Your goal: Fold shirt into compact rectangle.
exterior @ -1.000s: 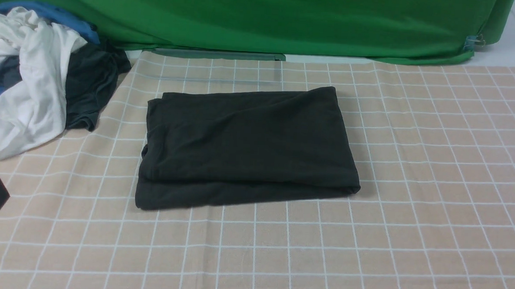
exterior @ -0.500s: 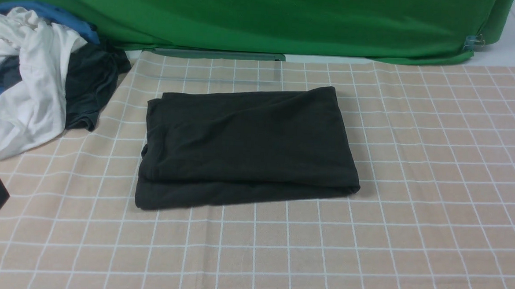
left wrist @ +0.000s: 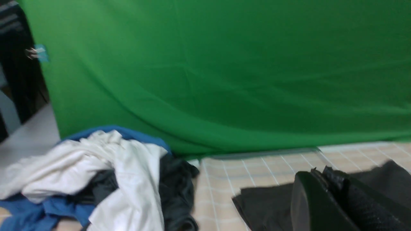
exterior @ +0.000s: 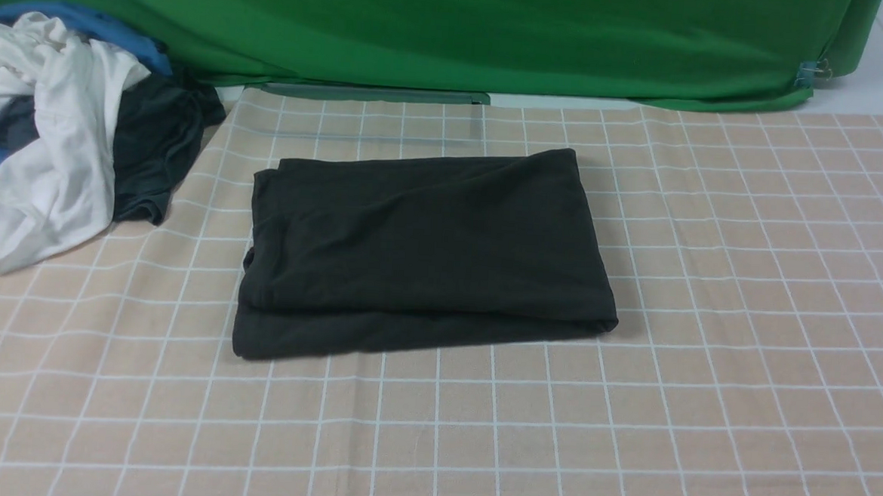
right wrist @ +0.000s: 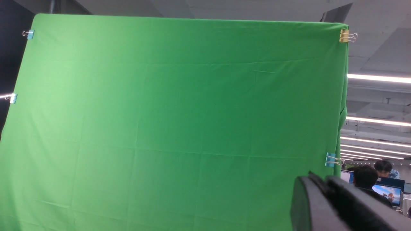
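Note:
The charcoal-black shirt (exterior: 422,251) lies folded into a flat rectangle in the middle of the checked cloth; its label and print are hidden. Neither gripper shows in the front view. In the left wrist view my left gripper (left wrist: 321,175) is shut with nothing between its fingers, held above the table with the shirt's (left wrist: 266,205) corner beyond it and apart from it. In the right wrist view my right gripper (right wrist: 321,178) is shut and empty, raised and facing the green backdrop; the shirt is out of that view.
A heap of clothes sits at the far left: a white garment (exterior: 53,152), a dark grey-teal garment (exterior: 152,150) and blue fabric (exterior: 105,30). The green backdrop (exterior: 453,29) hangs behind the peach checked tablecloth (exterior: 749,294). People at monitors (right wrist: 379,183) show past the backdrop.
The left gripper, seen at the lower left edge of the front view before, has drawn back out of that view. The shirt has not moved.

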{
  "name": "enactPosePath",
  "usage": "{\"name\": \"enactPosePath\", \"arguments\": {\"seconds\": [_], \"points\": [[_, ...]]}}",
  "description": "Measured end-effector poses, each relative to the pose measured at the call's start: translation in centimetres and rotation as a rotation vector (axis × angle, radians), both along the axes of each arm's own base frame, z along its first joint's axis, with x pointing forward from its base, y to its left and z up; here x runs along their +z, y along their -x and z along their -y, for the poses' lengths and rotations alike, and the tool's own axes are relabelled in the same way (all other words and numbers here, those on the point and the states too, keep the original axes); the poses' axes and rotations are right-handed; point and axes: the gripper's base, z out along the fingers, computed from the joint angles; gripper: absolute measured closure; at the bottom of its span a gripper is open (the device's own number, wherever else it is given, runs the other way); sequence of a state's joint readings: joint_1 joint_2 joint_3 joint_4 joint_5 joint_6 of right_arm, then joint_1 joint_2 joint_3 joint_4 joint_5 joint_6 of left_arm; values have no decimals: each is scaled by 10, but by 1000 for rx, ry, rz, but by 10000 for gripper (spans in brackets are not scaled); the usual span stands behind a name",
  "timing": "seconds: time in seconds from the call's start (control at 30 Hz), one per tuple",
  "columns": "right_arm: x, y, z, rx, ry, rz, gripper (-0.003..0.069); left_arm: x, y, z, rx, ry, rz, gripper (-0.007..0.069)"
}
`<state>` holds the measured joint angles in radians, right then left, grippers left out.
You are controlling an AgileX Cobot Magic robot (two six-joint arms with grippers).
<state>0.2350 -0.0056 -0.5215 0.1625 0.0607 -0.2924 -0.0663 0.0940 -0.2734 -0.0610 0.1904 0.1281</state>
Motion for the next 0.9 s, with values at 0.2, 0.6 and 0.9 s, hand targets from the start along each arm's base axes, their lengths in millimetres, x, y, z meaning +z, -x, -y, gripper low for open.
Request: {"name": "enactPosePath", "arguments": {"seconds": [0.2,0.6,0.9], "points": [[0,0,0,0,0,0,567,-62,-7,-4,72,-12,-57,606],[0,0,0,0,0,-1,542,-93,-8,-3,65,-26,-242,606],[0,0,0,0,0,-1,515,-93,-8,-3,65,-27,-248,606]]}}
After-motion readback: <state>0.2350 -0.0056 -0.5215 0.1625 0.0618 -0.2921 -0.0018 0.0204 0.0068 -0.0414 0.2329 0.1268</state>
